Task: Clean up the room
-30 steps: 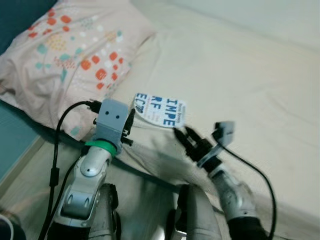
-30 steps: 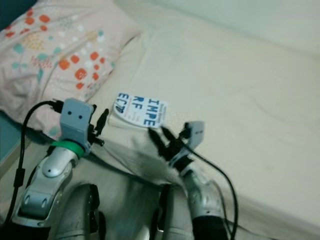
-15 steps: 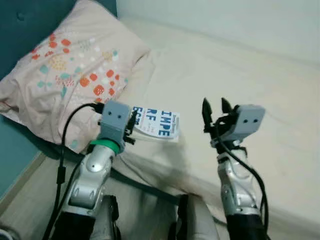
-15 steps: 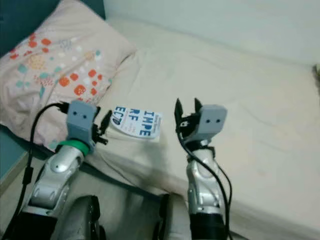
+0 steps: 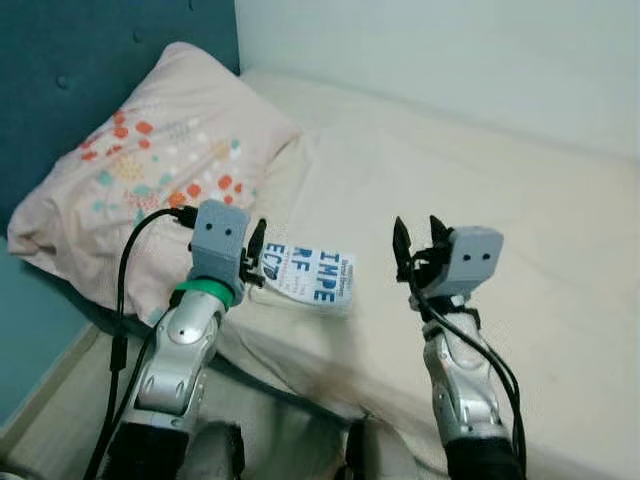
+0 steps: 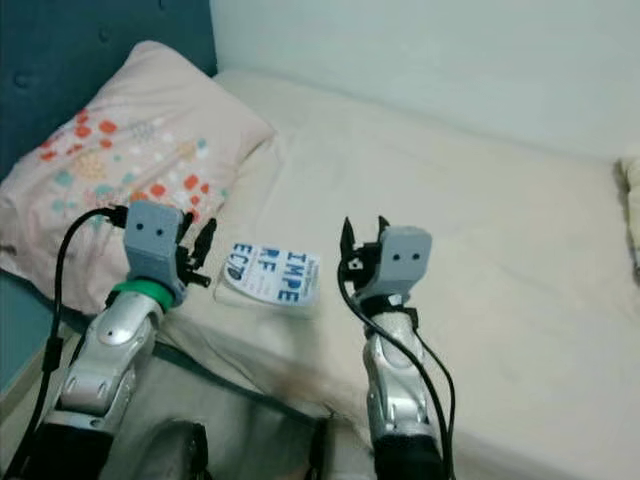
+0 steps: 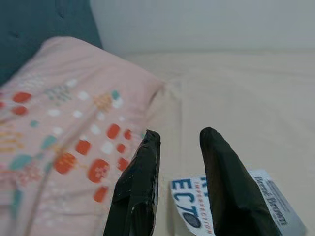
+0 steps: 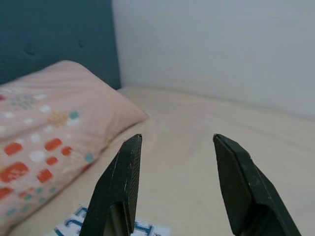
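A white book [image 5: 308,278] with blue lettering lies flat near the front edge of the cream bed [image 5: 500,190]. My left gripper [image 5: 257,250] is open just left of the book, above the pillow's edge; its fingers [image 7: 142,187] frame the book's corner [image 7: 189,210]. My right gripper [image 5: 418,235] is raised to the right of the book, pointing forward, open and holding nothing. Through its fingers [image 8: 123,182] I see the pillow [image 8: 44,142] and a strip of the book [image 8: 150,228].
A pink pillow [image 5: 150,180] with orange and teal spots lies at the head of the bed against a teal headboard [image 5: 90,70]. A pale wall [image 5: 450,50] runs behind. A light fabric item [image 6: 630,180] sits at the bed's far right. Floor [image 5: 60,400] shows lower left.
The camera has pulled back and up. My right gripper has lifted from the book's right edge and now stands raised and open. The book still lies on the bed.
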You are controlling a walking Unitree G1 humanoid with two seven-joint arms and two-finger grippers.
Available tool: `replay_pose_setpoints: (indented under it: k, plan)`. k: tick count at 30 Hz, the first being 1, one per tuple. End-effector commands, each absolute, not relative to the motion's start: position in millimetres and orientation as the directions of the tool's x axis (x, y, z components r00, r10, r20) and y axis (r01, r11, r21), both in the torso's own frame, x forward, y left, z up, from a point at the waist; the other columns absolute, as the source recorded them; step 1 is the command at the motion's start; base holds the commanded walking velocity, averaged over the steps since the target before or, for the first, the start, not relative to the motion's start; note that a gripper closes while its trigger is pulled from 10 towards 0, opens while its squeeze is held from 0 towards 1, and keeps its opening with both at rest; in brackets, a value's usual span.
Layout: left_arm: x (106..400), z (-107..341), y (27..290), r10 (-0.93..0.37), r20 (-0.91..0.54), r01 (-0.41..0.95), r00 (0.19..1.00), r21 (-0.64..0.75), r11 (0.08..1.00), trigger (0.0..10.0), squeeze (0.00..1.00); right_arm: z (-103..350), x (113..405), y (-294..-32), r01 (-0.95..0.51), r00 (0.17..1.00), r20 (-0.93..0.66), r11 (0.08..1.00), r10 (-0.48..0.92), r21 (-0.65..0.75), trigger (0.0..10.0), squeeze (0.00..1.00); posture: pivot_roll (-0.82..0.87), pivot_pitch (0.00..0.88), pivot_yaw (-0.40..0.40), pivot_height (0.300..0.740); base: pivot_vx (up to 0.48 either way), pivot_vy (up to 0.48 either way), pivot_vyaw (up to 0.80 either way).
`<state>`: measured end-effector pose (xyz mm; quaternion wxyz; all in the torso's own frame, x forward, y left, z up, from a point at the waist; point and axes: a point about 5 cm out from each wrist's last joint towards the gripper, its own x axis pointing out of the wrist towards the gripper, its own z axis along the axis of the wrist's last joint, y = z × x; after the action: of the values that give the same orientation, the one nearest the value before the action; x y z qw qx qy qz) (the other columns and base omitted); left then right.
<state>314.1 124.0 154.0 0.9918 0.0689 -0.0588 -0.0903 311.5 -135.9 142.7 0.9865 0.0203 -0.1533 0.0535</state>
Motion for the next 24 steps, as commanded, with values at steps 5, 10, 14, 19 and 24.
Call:
replay_pose_setpoints:
  k: [5,10,14,19,24]
  plan:
    - [315,150,120,-0.194,0.096,0.177,0.976,0.159,0.971,10.0,0.0,134,310,-136,-0.105,0.954,0.284,0.994,0.096,0.017,10.0,0.0,0.02,0.0,-0.005,0.715,0.0,0.0,0.0]
    - [315,148,118,-0.208,0.082,0.193,0.975,0.16,0.968,10.0,0.0,132,312,-137,-0.088,0.96,0.269,0.996,0.079,0.024,10.0,0.0,0.01,0.0,-0.003,0.733,0.0,0.0,0.0]
    - [314,146,115,-0.213,0.081,0.199,0.974,0.151,0.968,10.0,0.0,132,310,-137,-0.085,0.96,0.268,0.996,0.076,0.024,10.0,0.0,0.02,0.004,-0.008,0.733,0.0,0.0,0.0]
    - [313,143,114,-0.214,0.064,0.205,0.975,0.124,0.971,10.0,0.0,128,308,-137,-0.088,0.963,0.26,0.996,0.078,0.026,10.0,0.0,0.01,0.009,-0.01,0.733,0.0,0.0,0.0]
    - [313,140,114,-0.213,0.048,0.206,0.976,0.121,0.971,10.0,0.0,129,309,-137,-0.088,0.964,0.256,0.995,0.075,0.038,10.0,0.0,0.01,0.011,-0.009,0.733,0.0,0.0,-0.1]
